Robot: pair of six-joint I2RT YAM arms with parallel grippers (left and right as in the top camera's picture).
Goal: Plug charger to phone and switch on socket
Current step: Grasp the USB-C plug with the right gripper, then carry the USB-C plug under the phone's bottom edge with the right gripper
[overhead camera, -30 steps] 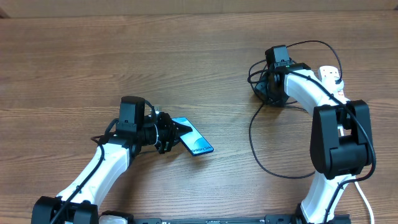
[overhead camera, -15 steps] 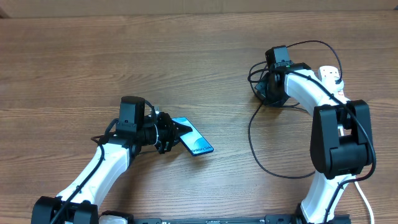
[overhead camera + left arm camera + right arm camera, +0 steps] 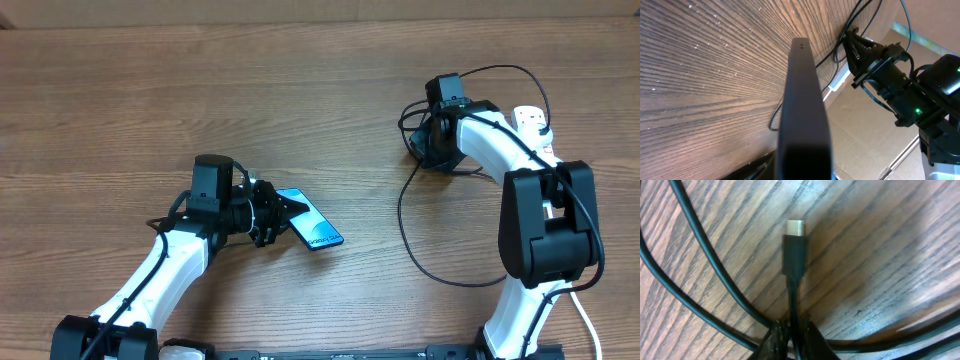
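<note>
The phone (image 3: pixel 314 226), its cyan screen up, lies tilted left of centre, and my left gripper (image 3: pixel 280 214) is shut on its left end. In the left wrist view the phone (image 3: pixel 802 100) shows edge-on as a dark slab running out from the jaws. The charger (image 3: pixel 404 226) is a thin black cable looped on the wood at the right. My right gripper (image 3: pixel 424 150) is shut on it just behind the connector tip (image 3: pixel 794 250), which points away with its metal end bare. The socket (image 3: pixel 531 121) is a white strip, mostly hidden behind the right arm.
A thick white cord (image 3: pixel 586 322) runs off the front right. Other strands of the black cable (image 3: pixel 705 270) cross the wood beside the held tip. Cardboard (image 3: pixel 865 140) stands beyond the table's far edge.
My right gripper has closed on the charger cable behind its tip, and the loop has shifted slightly. The left arm and the phone have not moved.
</note>
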